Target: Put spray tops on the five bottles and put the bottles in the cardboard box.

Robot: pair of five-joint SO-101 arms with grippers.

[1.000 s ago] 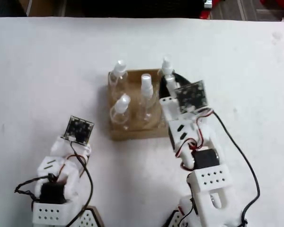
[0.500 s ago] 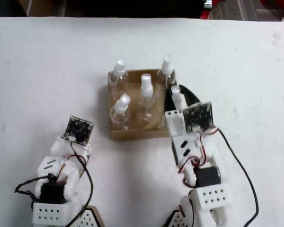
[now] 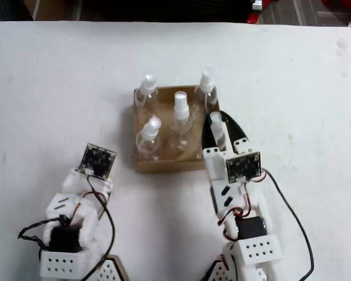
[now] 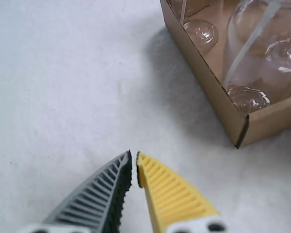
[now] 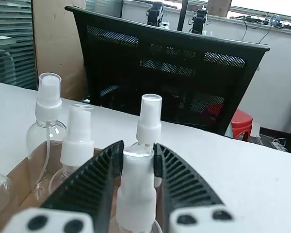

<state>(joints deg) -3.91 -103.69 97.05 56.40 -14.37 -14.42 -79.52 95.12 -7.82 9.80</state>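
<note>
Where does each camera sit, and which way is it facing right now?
High view: fixed above, looking down on the table, the cardboard box, the left arm and the right arm.
Left wrist view: on the left arm, facing down at the table past the shut left gripper, toward a box corner.
Right wrist view: on the right arm, looking level across the table past the right gripper, shut on a bottle, toward a chair.
Shared: the box and its standing bottles appear in all three.
</note>
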